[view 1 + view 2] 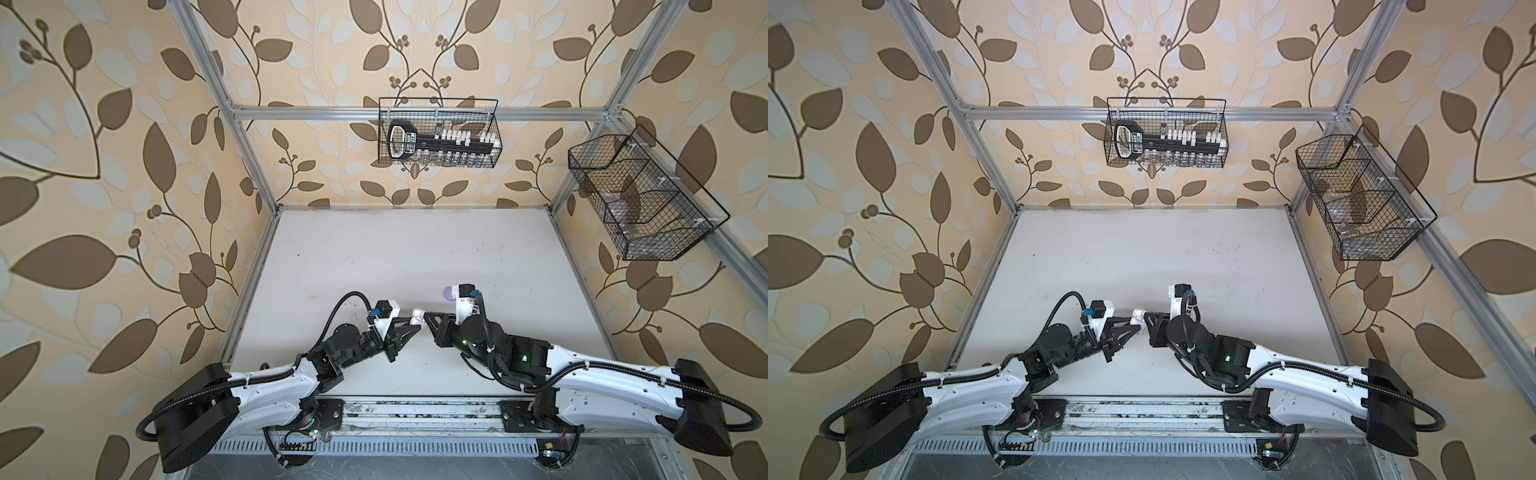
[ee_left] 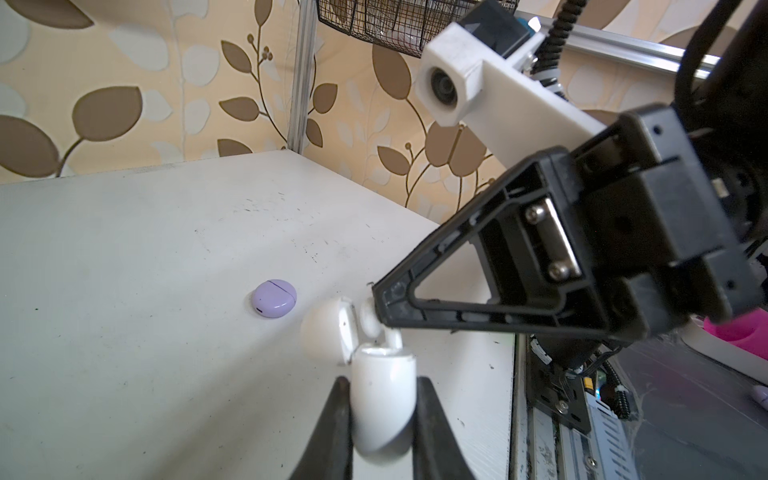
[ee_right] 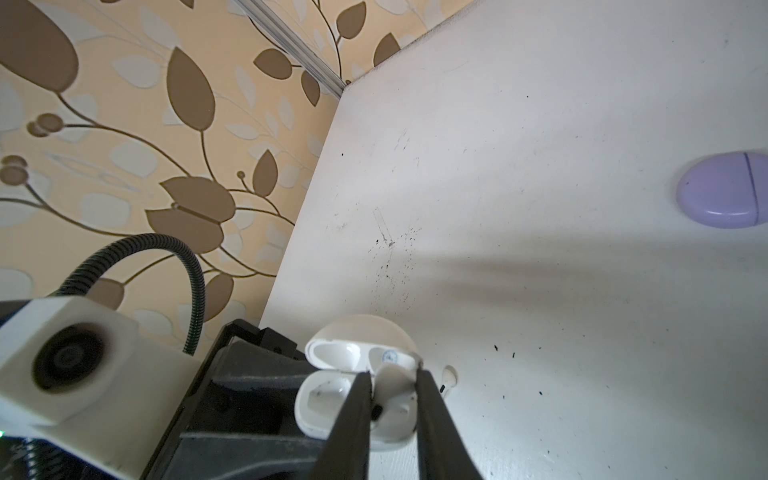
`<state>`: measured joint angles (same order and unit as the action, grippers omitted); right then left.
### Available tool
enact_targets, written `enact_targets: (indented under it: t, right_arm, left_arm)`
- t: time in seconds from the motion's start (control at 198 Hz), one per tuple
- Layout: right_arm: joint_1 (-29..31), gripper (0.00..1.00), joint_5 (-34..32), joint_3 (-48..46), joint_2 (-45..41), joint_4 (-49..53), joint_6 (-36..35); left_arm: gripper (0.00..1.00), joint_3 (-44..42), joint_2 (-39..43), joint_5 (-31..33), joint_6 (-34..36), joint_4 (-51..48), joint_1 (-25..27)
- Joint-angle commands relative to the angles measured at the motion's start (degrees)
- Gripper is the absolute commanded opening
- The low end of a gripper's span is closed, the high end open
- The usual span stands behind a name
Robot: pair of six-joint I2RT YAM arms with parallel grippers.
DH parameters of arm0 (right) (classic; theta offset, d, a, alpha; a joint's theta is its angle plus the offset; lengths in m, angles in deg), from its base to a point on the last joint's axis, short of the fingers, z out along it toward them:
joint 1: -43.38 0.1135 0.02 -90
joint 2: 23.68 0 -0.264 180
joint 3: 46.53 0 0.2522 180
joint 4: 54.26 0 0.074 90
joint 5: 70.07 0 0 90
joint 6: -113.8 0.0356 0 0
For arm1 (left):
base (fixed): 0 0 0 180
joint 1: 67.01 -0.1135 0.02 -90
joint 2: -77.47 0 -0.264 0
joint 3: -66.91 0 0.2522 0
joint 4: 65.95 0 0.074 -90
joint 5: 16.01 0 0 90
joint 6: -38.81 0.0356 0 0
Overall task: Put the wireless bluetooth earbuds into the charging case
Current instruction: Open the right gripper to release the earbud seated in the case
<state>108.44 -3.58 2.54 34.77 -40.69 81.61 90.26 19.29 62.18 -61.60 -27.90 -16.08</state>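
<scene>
Fingers (image 2: pixel 332 428) of the left gripper (image 1: pixel 412 321) are drawn in narrow around the lower body of the white charging case (image 2: pixel 384 399), one on each side. They hold it over the middle of the table (image 1: pixel 415 249), toward the near edge, with its mouth turned to the right gripper (image 3: pixel 394 374). The grip seems chosen to keep the mouth free. It sits low on the case, nothing of the left gripper covers the opening, and the lid (image 2: pixel 326 332) is swung back on the far side, out of the path.

The right gripper reaches in from the right with its jaws almost together, pinching a white earbud (image 2: pixel 370 322) by its head. This leaves the stem (image 2: pixel 394 338) pointing into the case, which looks like the right way round for seating it.

The held earbud sits right between the right gripper's tips. In the left wrist view its stem meets the rim of the case, just ahead of the left gripper's fingers. I cannot tell whether the stem has entered its socket. In the right wrist view the well (image 3: pixel 322 392) beside it shows bare, so that one is not yet filled.

A second white earbud (image 3: pixel 448 376) lies loose on the table just right of the case, apart from both grippers. The lilac case (image 2: pixel 274 298) rests shut on the table, farther back and to the right, clear of the work. Its earbuds are not to be seen.
</scene>
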Motion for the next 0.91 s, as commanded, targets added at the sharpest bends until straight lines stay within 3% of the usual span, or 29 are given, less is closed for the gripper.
enact_targets:
  t: [0.0, 0.585, 0.902]
  right_arm:
    - [-0.4, 0.20, -0.3, 1.1, 0.3, 1.5, -0.4]
    - [2.1, 0.19, 1.4, 1.7, 1.1, 1.8, 0.5]
    - [2.4, 0.30, 0.0, 3.9, -0.6, 4.5, -0.7]
  left_arm:
    - [0.03, 0.5, 1.5, 0.7, 0.9, 5.0, -0.6]
    - [0.03, 0.4, 1.6, 1.3, 1.2, 4.8, -0.6]
    - [0.04, 0.5, 1.2, 1.1, 1.0, 4.9, -0.6]
